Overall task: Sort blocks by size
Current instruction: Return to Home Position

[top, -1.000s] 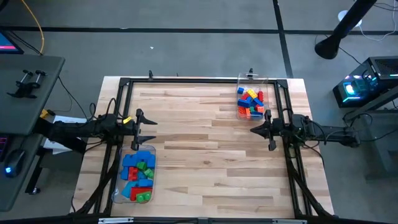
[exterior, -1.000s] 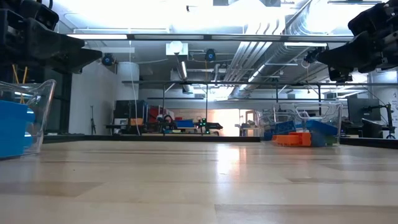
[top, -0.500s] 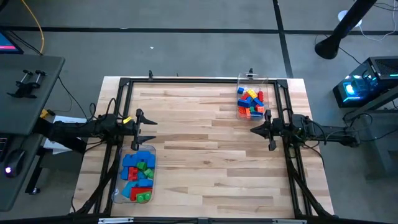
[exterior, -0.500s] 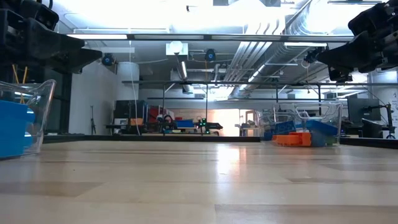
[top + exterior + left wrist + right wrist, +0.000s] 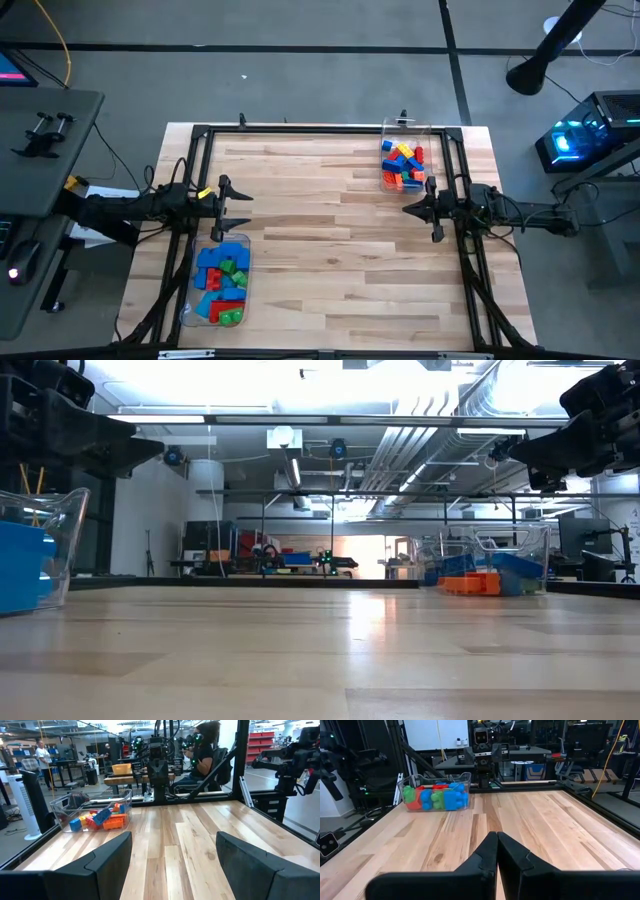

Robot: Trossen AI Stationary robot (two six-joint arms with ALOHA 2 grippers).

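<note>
Nothing moved since a second ago. Left gripper: 9 o'clock side of table, held level, fingers spread apart. Right gripper: 3 o'clock side, level, fingers pressed together, empty. 1 o'clock tub: small blocks, mixed colours. 7 o'clock tub: larger blocks, blue, green, red

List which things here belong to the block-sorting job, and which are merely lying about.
Belong to the job:
small blocks, in the tub by the right arm
larger blocks, in the tub by the left arm
left tool, open
right tool, shut

Just lying about:
white tower fan
yellow cable
grey side table
</note>
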